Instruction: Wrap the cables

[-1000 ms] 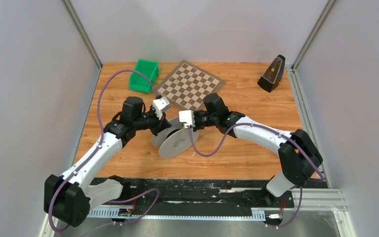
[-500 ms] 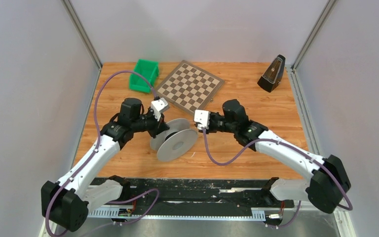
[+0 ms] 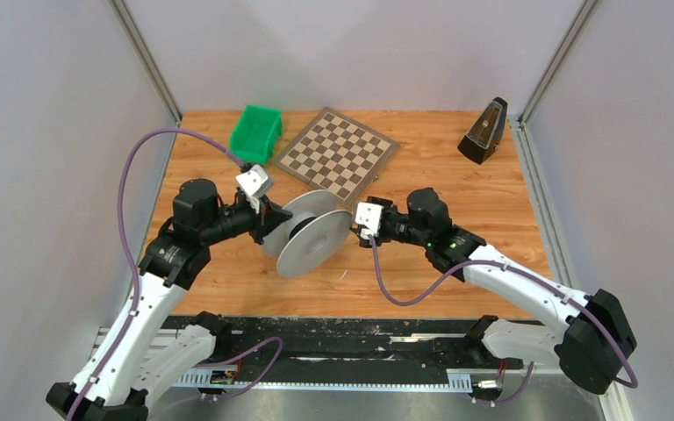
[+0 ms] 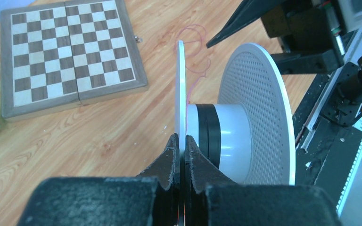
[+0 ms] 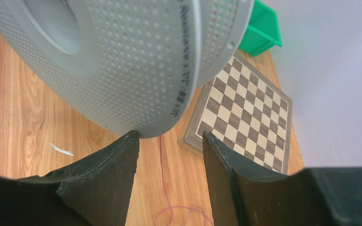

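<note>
Clamped tight in the left gripper (image 4: 180, 141): one thin flange of the spool (image 4: 252, 103), held on edge over the table (image 3: 456, 167). Spread apart, gripping nothing, at the right gripper (image 5: 169, 136) just under the rim. Probably light, rigid, slick plastic; best pinched at a flange edge. Thin red cable (image 5: 162, 188) limp on the wood below, best taken near its loose end. Versus a second ago: carried leftward, released on the right.

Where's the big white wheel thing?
In the top view the spool is near the middle, just in front of the chessboard, pinched by the left gripper.
</note>
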